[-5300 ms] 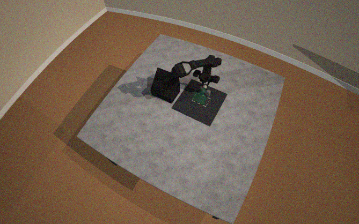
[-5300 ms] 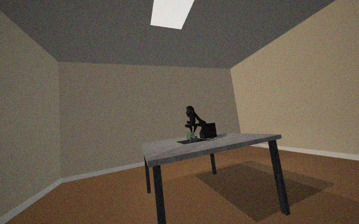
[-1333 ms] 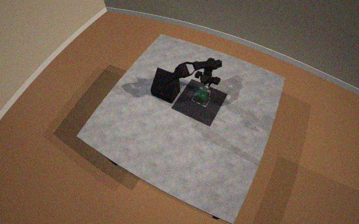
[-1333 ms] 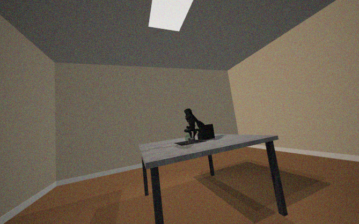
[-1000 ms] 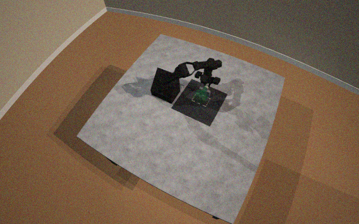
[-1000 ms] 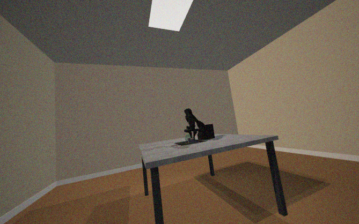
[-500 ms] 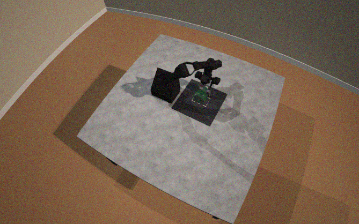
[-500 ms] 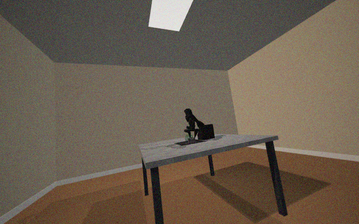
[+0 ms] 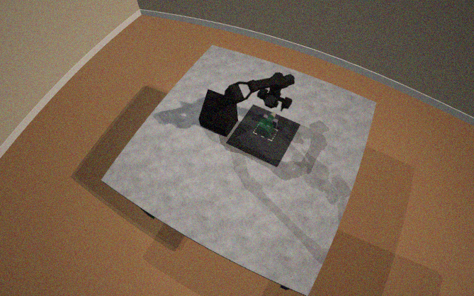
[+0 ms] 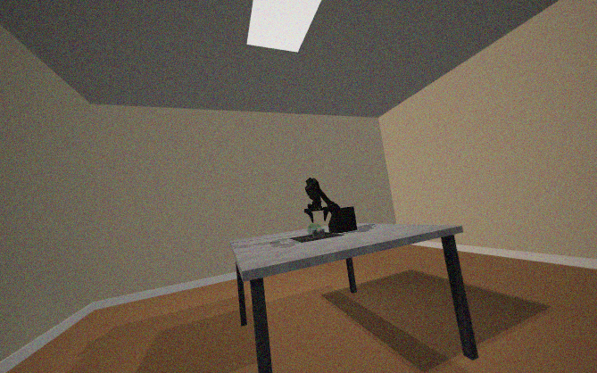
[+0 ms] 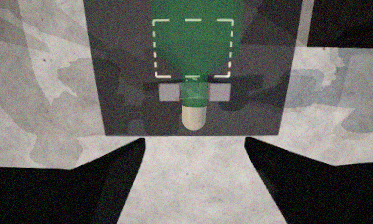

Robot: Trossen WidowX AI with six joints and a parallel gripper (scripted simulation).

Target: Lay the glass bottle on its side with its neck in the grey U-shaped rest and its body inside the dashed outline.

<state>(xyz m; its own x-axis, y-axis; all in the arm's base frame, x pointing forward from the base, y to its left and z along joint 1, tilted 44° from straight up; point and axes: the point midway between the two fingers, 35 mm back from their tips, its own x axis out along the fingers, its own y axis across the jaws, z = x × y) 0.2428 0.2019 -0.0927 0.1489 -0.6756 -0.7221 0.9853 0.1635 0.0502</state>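
Note:
The green glass bottle (image 9: 266, 126) (image 10: 315, 227) (image 11: 197, 45) lies on its side. Its neck sits between the two light grey prongs of the U-shaped rest (image 11: 219, 92), and its cream top sticks out past the rest on the gripper's side. Its body lies over the dashed outline (image 11: 161, 76); in the wrist view it also covers the area beyond the outline's far line, and the top view shows it over the outline. My gripper (image 9: 275, 109) (image 10: 318, 220) (image 11: 195, 142) is wide open and empty, above and clear of the bottle's top end.
The dark square mat (image 9: 277, 158) (image 11: 117, 125) bears the outline, rest and bottle. The arm's black base block (image 9: 216, 113) (image 10: 345, 219) stands beside the mat. Shadows of the arm fall across the pale table (image 9: 194, 176).

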